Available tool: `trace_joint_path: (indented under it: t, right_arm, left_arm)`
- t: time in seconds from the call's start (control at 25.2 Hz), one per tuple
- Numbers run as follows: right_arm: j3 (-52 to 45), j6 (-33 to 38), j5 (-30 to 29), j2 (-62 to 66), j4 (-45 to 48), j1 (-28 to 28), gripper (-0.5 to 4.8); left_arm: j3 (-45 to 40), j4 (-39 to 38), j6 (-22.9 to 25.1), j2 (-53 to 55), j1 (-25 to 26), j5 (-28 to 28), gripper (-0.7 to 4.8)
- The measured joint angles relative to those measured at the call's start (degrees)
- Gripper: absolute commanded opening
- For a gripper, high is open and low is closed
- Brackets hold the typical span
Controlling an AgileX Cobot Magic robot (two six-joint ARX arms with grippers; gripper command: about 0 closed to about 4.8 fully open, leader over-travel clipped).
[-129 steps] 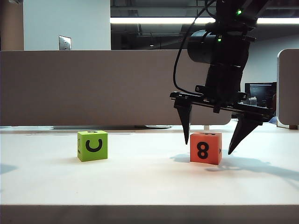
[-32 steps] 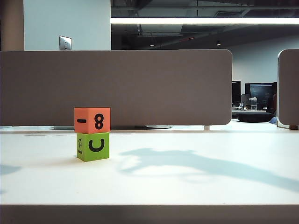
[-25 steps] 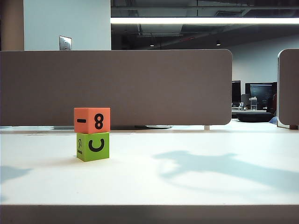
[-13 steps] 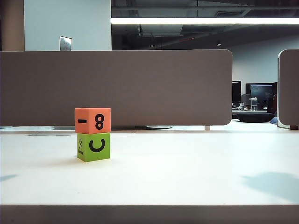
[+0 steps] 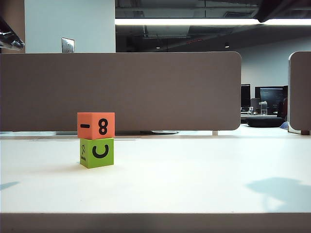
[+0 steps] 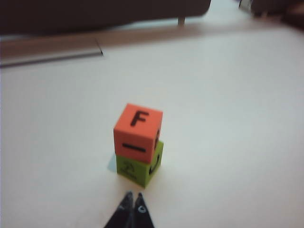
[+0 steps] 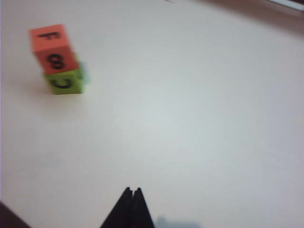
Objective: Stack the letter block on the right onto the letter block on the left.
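An orange letter block marked 8 rests squarely on top of a green letter block marked C, left of the table's middle. The left wrist view shows the same stack, orange block with an F on top over the green block. My left gripper is shut and empty, a short way from the stack. The right wrist view has the orange block and green block far off. My right gripper is shut, empty, well away from the stack.
A grey partition runs along the back of the white table. A second partition stands at the far right. A dark part of an arm shows at the upper left corner of the exterior view.
The right arm's shadow has slid off the table's middle toward its right side as that arm pulled back. The stack has stayed still.
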Motion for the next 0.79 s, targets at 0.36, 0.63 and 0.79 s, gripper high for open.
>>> trace_joint_path:
  t: [0.36, 0.63, 0.79]
  right_arm:
    - [-17.4, 0.7, -7.5, 0.1, 29.2, 0.2, -0.06]
    - [-18.6, 2.4, -8.8, -11.9, 24.0, 0.3, -0.06]
    - [-18.9, 2.4, -9.0, -18.6, 18.6, 0.3, -0.06]
  left_arm:
    - [-11.1, 9.2, 2.6, -5.1, 0.0, 5.0, -0.06]
    - [-14.1, 8.4, 1.9, -10.5, 0.0, 7.0, -0.06]
    - [-14.1, 8.2, 2.0, -11.2, 0.0, 7.6, -0.06]
